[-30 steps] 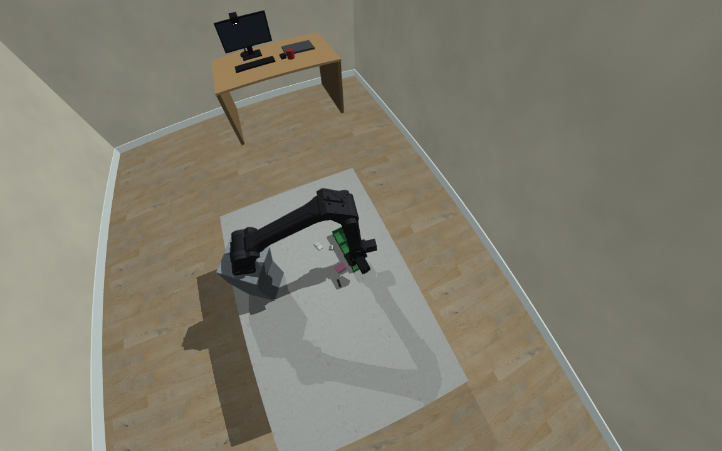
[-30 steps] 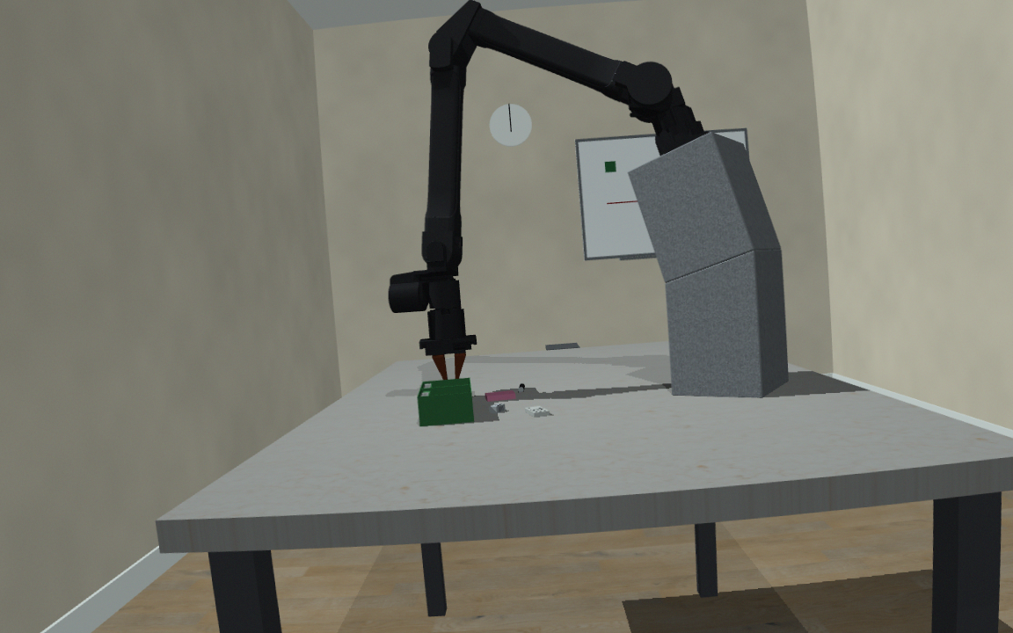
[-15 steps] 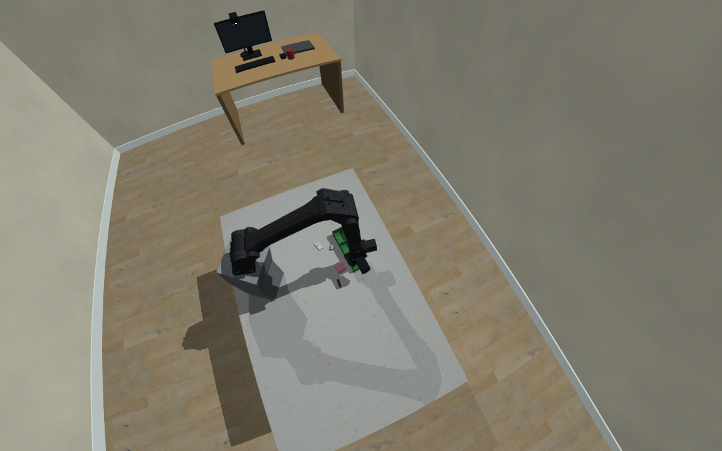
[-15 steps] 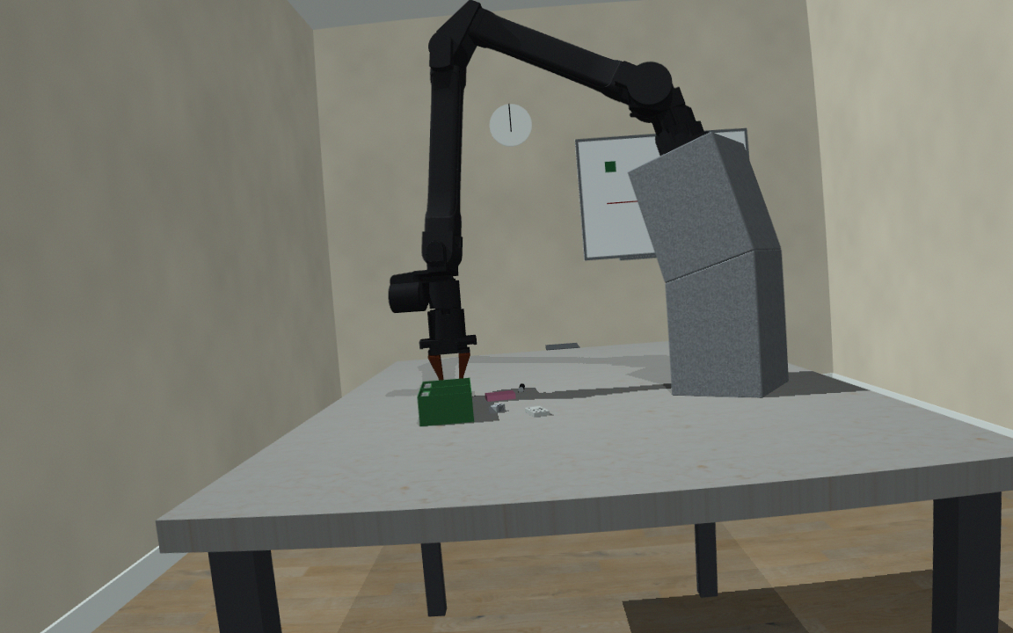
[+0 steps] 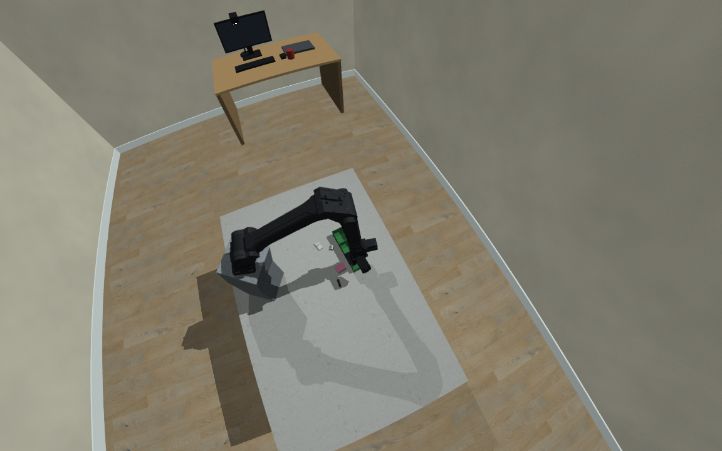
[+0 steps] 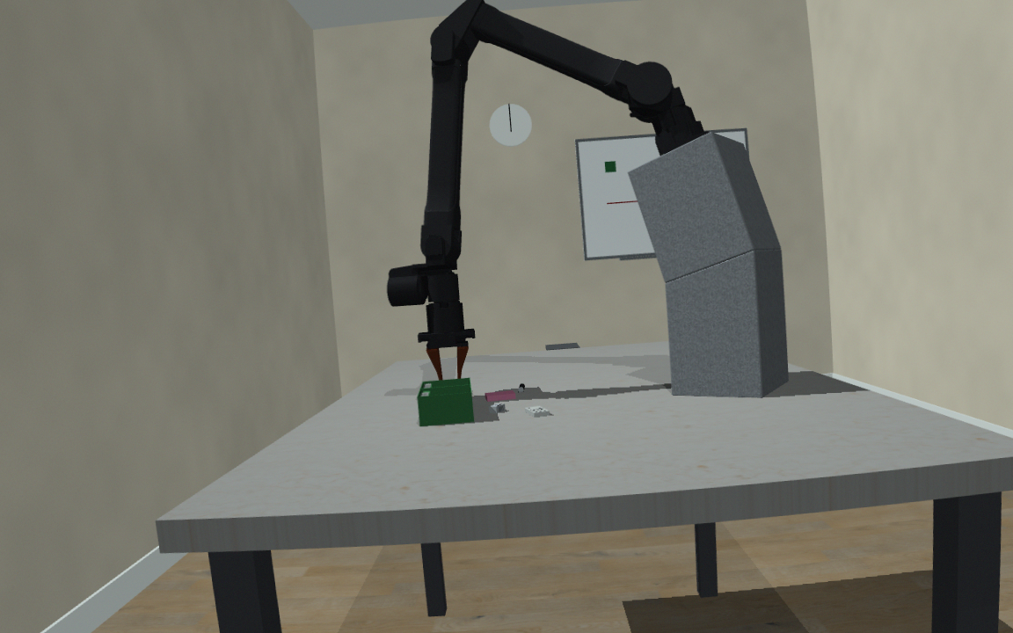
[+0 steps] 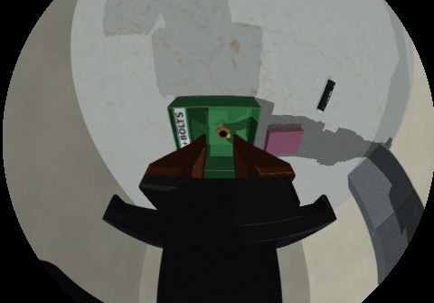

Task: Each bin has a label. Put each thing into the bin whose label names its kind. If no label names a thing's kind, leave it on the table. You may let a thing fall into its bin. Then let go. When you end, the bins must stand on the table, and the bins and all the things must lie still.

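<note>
My gripper [image 6: 449, 376] [image 7: 219, 138] is open, pointing down just above a green bin [image 6: 447, 405] [image 7: 214, 100]. Its fingertips stand apart. A brass-coloured nut [image 7: 222, 127] lies in that bin, seen between and beyond the fingertips. The visible part of the bin's label [image 7: 180, 128] reads "+BOLTS"; a finger hides the rest. More green compartments [image 5: 340, 236] show in the top view. On the table lie a pink block [image 5: 340, 267] [image 6: 499, 395] [image 7: 285, 141], a narrow black piece [image 5: 338, 283] [image 7: 326, 96], a small grey piece [image 5: 330, 247] [image 6: 499, 407] and a white piece [image 5: 318, 246] [image 6: 536, 411].
The arm's grey pedestal [image 5: 271, 279] [image 6: 718, 331] [image 7: 380, 194] stands on the table, on the loose pieces' side of the bins. The pink block lies close beside the bin row. The wooden desk [image 5: 274, 64] stands far off by the wall.
</note>
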`<state>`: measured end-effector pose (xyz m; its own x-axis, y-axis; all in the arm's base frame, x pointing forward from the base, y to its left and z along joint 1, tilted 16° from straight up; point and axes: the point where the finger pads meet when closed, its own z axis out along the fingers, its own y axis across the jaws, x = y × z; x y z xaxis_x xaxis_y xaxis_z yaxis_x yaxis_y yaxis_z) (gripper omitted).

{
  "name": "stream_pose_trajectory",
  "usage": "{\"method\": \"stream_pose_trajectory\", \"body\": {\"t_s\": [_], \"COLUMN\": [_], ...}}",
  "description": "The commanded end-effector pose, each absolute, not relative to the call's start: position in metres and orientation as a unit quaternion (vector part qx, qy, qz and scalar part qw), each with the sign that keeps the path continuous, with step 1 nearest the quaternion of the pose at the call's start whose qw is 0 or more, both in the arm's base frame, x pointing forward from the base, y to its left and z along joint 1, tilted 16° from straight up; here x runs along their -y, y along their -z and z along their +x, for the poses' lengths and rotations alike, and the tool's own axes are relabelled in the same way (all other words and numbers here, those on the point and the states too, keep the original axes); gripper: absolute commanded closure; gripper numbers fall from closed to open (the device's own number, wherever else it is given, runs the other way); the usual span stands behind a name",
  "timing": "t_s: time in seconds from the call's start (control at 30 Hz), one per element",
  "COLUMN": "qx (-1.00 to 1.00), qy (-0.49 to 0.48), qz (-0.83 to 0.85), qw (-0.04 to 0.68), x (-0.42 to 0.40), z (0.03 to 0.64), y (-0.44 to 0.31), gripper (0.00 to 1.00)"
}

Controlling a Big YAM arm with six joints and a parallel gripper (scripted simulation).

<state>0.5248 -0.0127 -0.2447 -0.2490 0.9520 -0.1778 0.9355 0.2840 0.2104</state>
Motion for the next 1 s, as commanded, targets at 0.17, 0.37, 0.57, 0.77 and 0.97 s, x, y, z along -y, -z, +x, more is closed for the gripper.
{"method": "stream_pose_trajectory", "body": {"t_s": [0.17, 0.37, 0.57, 0.77, 0.97], "qx": [-0.792, -0.79, -0.79, -0.792, -0.792], "qy": [-0.035, -0.035, -0.035, -0.027, -0.027], "qz": [0.593, 0.596, 0.596, 0.596, 0.596], "qw": [0.141, 0.141, 0.141, 0.131, 0.13], "x": [0.004, 0.003, 0.001, 0.0, 0.0], "z": [0.528, 0.525, 0.52, 0.514, 0.51], "y": [0.221, 0.213, 0.194, 0.208, 0.211], "gripper": [0.7, 0.7, 0.7, 0.7, 0.7]}}
